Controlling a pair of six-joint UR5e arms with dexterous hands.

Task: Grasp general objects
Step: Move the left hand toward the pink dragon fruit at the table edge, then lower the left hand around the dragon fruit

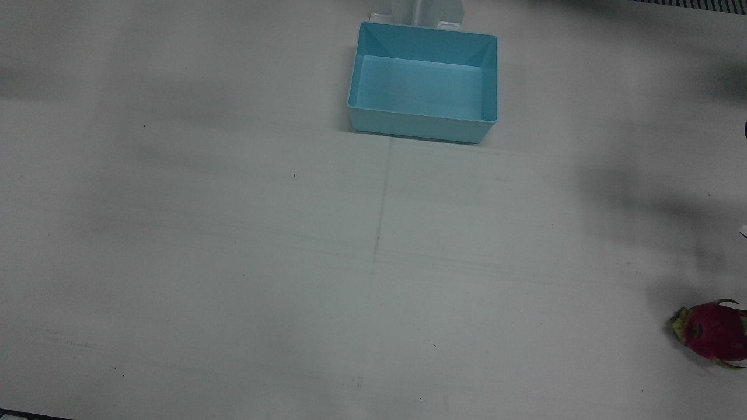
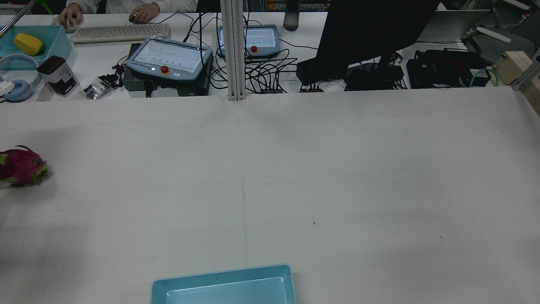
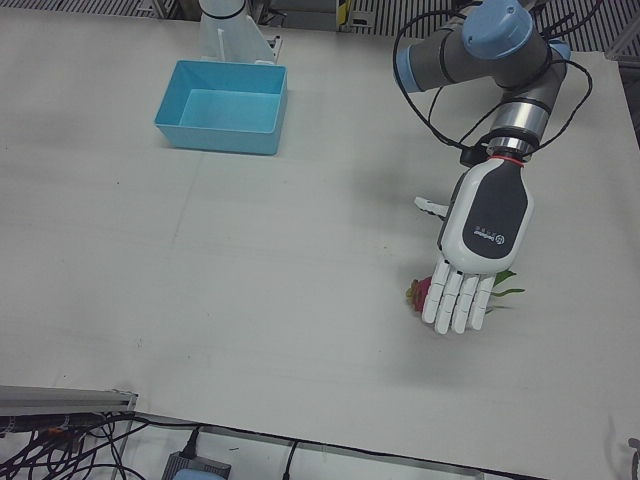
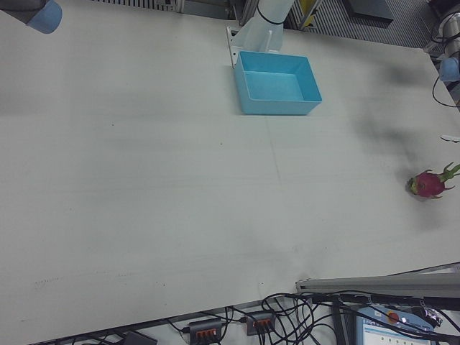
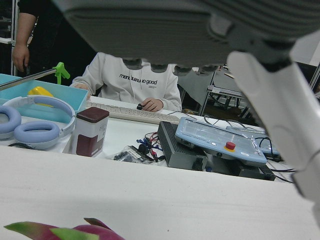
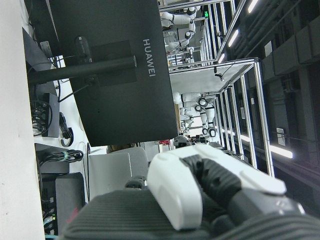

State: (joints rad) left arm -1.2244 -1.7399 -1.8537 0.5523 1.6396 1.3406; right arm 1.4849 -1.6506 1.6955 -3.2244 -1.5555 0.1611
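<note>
A pink dragon fruit (image 1: pixel 712 333) with green tips lies near the table's edge on my left arm's side, also seen in the rear view (image 2: pixel 21 166) and the right-front view (image 4: pixel 429 183). In the left-front view my left hand (image 3: pixel 478 250) hovers palm down right above it, fingers straight and apart, holding nothing; only a bit of the dragon fruit (image 3: pixel 418 293) peeks out beside the fingertips. The left hand view shows the fruit's top (image 5: pixel 75 232) below the palm. My right hand (image 6: pixel 200 195) appears only in its own view, raised off the table; its fingers' pose is unclear.
A light blue empty bin (image 1: pixel 417 125) stands at the table's middle near the arm pedestals, also in the rear view (image 2: pixel 219 276). Beyond the far edge is a desk with teach pendants (image 2: pixel 168 61), a keyboard (image 2: pixel 120 31), a monitor (image 2: pixel 371 33) and a seated person (image 5: pixel 132 82).
</note>
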